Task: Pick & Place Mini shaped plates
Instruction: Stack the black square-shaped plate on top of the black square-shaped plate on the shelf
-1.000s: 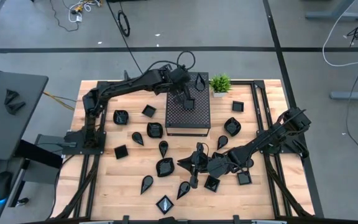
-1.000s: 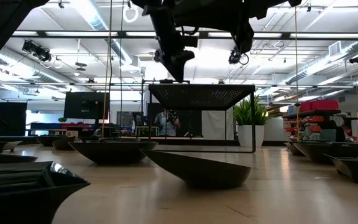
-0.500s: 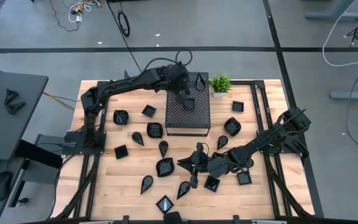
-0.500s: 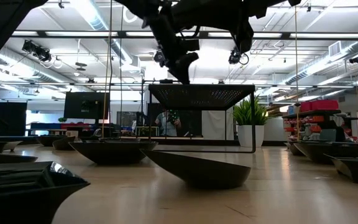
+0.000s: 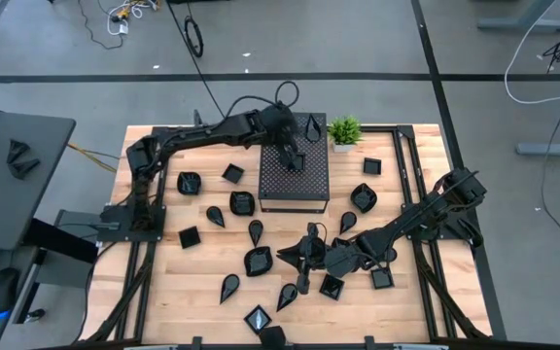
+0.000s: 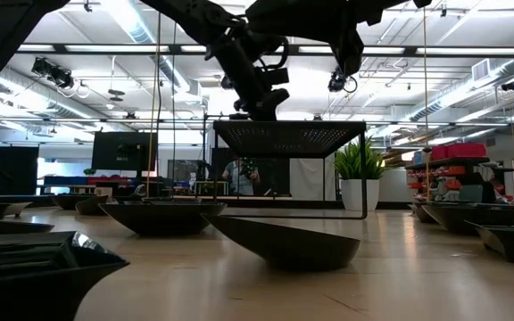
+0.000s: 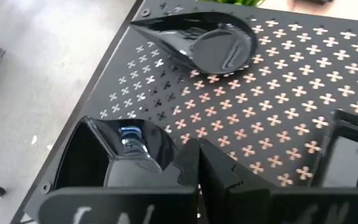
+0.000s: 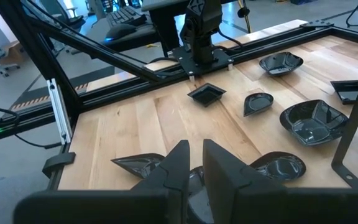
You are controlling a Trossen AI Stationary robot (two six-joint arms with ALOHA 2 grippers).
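High view: left gripper [image 5: 294, 158] over perforated box [image 5: 295, 191], fingers closed, holding nothing; mini shaped plates [image 5: 258, 261] scattered across wooden table [image 5: 178, 272]; right gripper [image 5: 306, 256] above them.

Low view: plates [image 6: 284, 241] on tabletop.

Left wrist view: teardrop plate [image 7: 207, 43] lies on box top, two other plates beside closed fingers [image 7: 219, 168].

Right wrist view: fingers [image 8: 219, 165] narrowly parted — grip cannot be told.

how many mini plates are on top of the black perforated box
3: a teardrop plate by the corner nearest the plant, a square plate beside the left gripper, a curved plate at the back left corner. The arm may hide more.
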